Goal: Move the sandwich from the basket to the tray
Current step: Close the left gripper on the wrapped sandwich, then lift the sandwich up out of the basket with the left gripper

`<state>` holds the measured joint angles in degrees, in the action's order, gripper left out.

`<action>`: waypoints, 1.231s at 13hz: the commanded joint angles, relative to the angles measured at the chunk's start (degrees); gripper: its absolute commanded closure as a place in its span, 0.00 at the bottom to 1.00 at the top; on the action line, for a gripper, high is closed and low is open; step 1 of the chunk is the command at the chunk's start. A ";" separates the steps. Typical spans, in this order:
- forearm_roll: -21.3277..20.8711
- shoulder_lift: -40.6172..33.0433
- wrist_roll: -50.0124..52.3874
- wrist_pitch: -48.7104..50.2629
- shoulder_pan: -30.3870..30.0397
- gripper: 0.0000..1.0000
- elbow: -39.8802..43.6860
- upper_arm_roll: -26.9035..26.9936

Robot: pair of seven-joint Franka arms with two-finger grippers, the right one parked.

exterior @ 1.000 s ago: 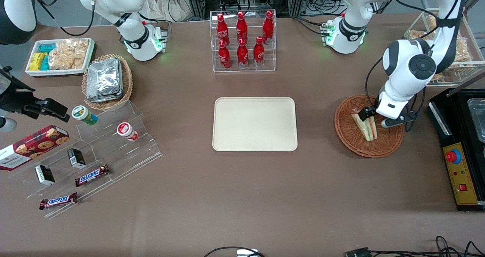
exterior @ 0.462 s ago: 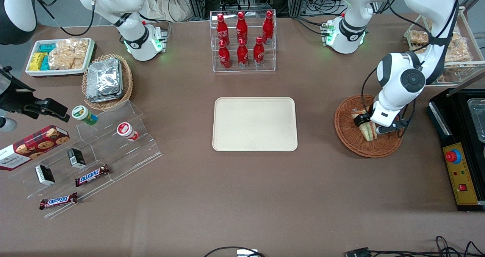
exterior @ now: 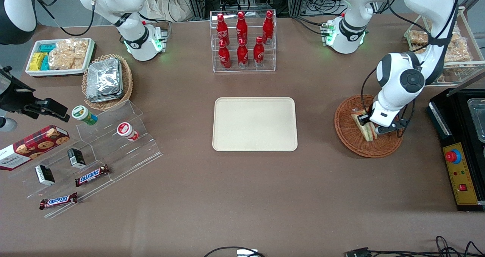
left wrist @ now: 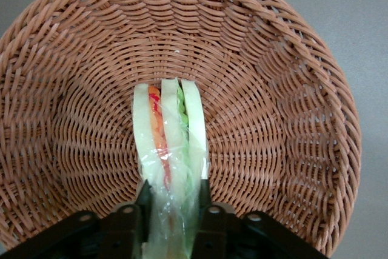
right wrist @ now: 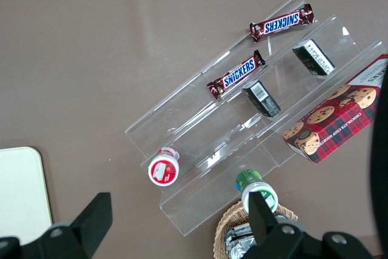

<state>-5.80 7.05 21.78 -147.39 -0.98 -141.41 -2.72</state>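
**Tool clamped on sandwich, still in basket**

Tool (left wrist: 173, 201) is narrow: both black fingers (left wrist: 143, 201) press the wrapped end of the sandwich (left wrist: 170, 144), one on each outer bread slice, clear wrap bunched between them. In the front view the tool (exterior: 368, 125) sits low inside the basket (exterior: 346, 133), on the sandwich (exterior: 363, 127).

Sandwich stands on edge, bread slices vertical, red-orange and green layers showing between them. Whether its lower edge touches the weave or is just clear of it cannot be told. It sits roughly mid-basket, wicker wall (left wrist: 291, 89) around it all round.

Arm pose: the left arm's forearm comes down steeply from the 1 o'clock side of the basket, with the wrist over the basket's centre and the hand pointing down into it.

Tray (exterior: 254, 124) lies flat on the counter (exterior: 242, 196) at table centre, well apart from the basket, toward the parked arm's end, roughly 9 o'clock from it. Nothing on it.
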 commanded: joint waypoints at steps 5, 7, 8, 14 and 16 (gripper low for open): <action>-1.15 -10.45 -2.61 17.96 0.98 1.00 6.12 -0.44; -1.06 -11.97 -6.21 34.19 0.98 1.00 17.42 -0.44; -0.97 -11.36 -7.88 43.33 1.33 1.00 25.58 -0.53; -0.09 -6.17 -1.87 59.50 3.27 1.00 46.05 -9.64; 0.00 -3.98 1.23 59.59 3.35 1.00 46.93 -17.89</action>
<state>-5.75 -0.31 19.69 -89.60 2.39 -97.52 -14.40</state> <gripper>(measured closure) 0.855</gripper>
